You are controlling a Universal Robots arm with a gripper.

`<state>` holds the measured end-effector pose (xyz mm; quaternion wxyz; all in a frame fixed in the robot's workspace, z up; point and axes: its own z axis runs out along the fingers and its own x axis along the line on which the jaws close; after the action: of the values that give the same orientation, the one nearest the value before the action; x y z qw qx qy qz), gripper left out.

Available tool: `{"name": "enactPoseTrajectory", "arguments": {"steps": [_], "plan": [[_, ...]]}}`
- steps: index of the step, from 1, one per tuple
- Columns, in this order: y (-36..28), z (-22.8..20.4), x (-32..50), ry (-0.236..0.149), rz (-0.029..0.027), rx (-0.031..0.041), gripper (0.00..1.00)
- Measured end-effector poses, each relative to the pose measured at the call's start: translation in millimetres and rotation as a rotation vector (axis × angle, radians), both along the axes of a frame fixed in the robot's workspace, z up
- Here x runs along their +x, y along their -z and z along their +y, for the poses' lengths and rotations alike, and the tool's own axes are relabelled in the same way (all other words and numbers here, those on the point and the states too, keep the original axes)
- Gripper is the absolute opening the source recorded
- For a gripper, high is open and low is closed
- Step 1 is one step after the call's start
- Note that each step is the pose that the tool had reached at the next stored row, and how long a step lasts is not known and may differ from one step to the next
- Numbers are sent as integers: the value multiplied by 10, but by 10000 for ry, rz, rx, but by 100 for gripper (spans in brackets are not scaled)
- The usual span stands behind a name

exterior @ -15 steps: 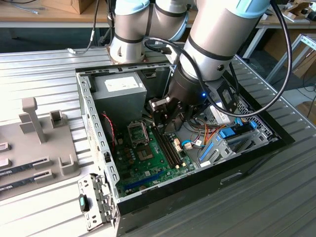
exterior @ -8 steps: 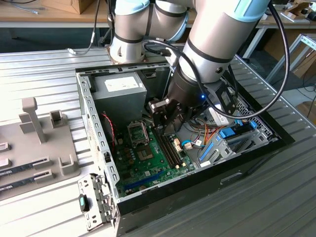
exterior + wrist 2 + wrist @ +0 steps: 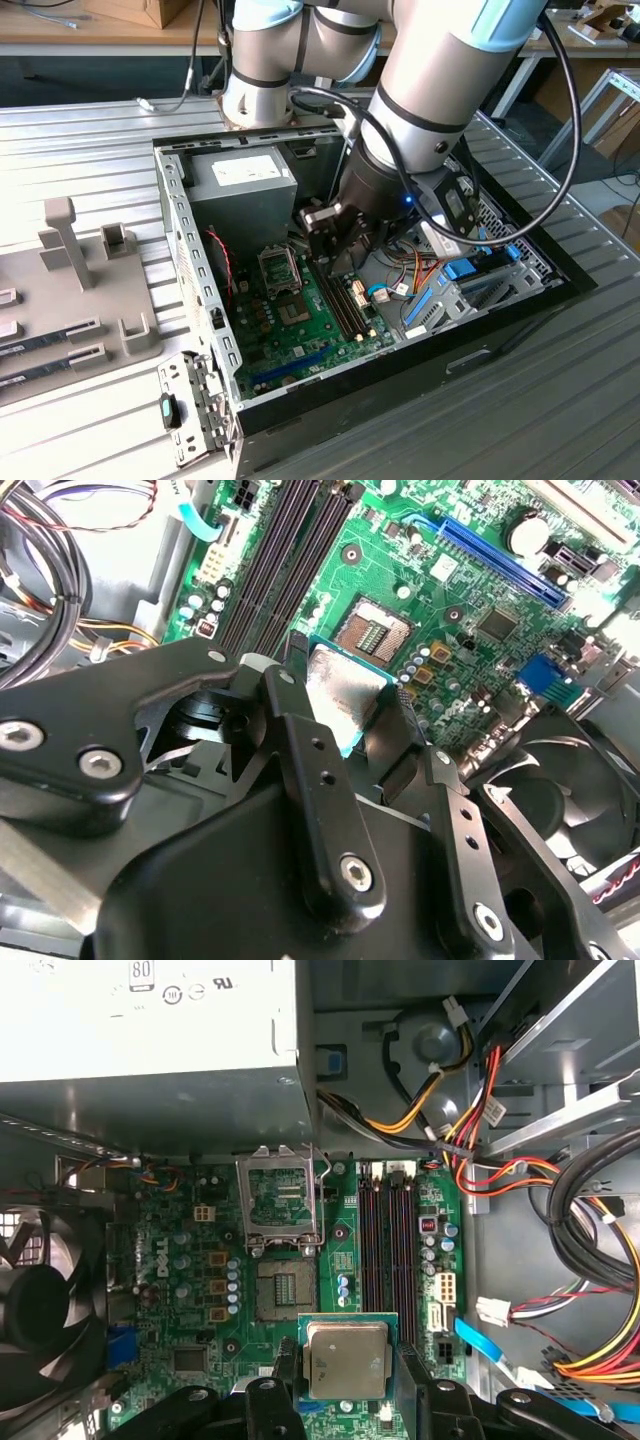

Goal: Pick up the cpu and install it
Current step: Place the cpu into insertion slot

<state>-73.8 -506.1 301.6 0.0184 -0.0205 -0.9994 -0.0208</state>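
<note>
where the arm is hanging: down inside the open case, which is lying on the table
gripper: hanging low over the green board, beside the ram slots
fingers: pressing on two opposite edges of the cpu, pinching it between them in both wrist views
cpu: sitting flat in the pinch, silver top facing the first wrist view, green rim showing around it; hovering over the board just beside the socket, not seated in it
socket: lying bare, its metal frame standing open next to it
psu: sitting along the case wall beyond the frame
fan: sitting at the board's edge, well apart from the cpu
cables: bunching past the ram slots, away from the fingers
grey fixture: standing on the table at the exterior view's left, outside the case
</note>
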Motion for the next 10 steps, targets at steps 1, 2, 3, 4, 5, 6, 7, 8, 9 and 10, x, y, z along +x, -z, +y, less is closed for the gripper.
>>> {"name": "enactPoseTrajectory", "arguments": {"steps": [1,2,3,4,5,6,7,8,9,10], "plan": [[5,0,0,0,0,0,47],[10,0,0,0,0,0,47],[14,0,0,0,0,0,47],[19,0,0,0,0,0,47],[24,0,0,0,0,0,47],[31,0,0,0,0,1,47],[35,0,0,0,0,0,47],[41,0,0,0,0,0,47],[48,0,0,0,0,1,47],[56,0,0,0,0,1,47]]}}
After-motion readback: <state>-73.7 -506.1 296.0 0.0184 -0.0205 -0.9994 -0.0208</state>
